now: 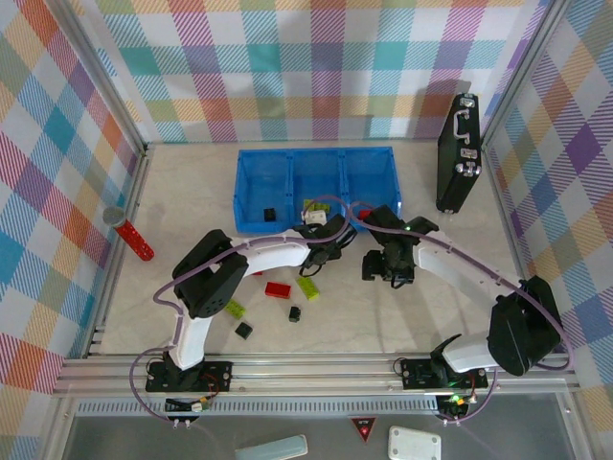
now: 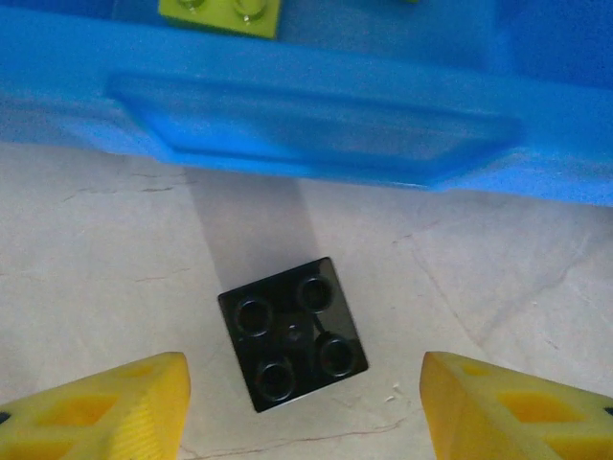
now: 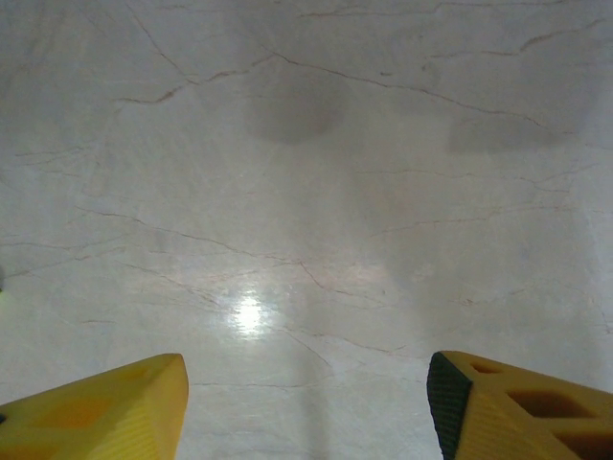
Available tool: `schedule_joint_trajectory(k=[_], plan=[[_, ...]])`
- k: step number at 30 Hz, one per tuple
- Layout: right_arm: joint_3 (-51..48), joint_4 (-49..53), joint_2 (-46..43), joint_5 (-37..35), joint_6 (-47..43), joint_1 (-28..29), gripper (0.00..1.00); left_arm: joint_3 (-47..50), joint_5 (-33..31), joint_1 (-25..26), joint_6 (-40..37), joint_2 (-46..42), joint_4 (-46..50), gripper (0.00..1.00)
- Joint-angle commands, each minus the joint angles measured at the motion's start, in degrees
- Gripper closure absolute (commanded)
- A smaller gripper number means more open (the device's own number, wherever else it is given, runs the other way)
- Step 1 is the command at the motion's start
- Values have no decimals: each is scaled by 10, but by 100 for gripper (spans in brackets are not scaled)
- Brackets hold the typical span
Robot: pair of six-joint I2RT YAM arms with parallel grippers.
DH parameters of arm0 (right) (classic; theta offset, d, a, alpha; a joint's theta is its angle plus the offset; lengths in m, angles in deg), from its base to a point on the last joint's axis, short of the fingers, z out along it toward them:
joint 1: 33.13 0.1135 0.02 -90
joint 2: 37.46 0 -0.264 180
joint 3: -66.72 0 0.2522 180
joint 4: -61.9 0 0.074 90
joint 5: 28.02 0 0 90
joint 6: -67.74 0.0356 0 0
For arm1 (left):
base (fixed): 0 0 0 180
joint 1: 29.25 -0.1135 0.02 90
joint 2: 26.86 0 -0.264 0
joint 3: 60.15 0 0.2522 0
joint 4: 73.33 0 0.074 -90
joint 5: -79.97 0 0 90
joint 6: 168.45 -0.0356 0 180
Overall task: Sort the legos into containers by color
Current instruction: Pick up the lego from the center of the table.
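Marbled table [image 2: 96, 240] under my left claw [image 2: 304, 379], whose jaws stand wide and empty; a black brick [image 2: 292, 333] lies below, between them, skewed, just short of the tray [image 2: 316, 125] wall. I'd turn the wrist square to its flat sides, drop, pinch, then lift well over the wall. Right claw [image 3: 306, 383] hangs wide over bare table

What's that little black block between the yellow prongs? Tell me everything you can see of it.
The black brick is a small, squarish piece of glossy black plastic with four round rings on its upward face. It lies flat on the pale, veined table, turned askew to the blue tray and apart from its near wall. The left gripper stands open, its fingers clear on either side; only the table touches the brick.
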Motion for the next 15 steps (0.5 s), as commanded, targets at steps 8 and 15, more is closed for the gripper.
schedule_joint_trajectory(k=[8,15], plan=[[-25,8,-24,-14,6,1,32,-64,-62,4,6,57,56,37],[-25,6,-21,-14,3,1,32,-75,-63,0,2,78,65,44]])
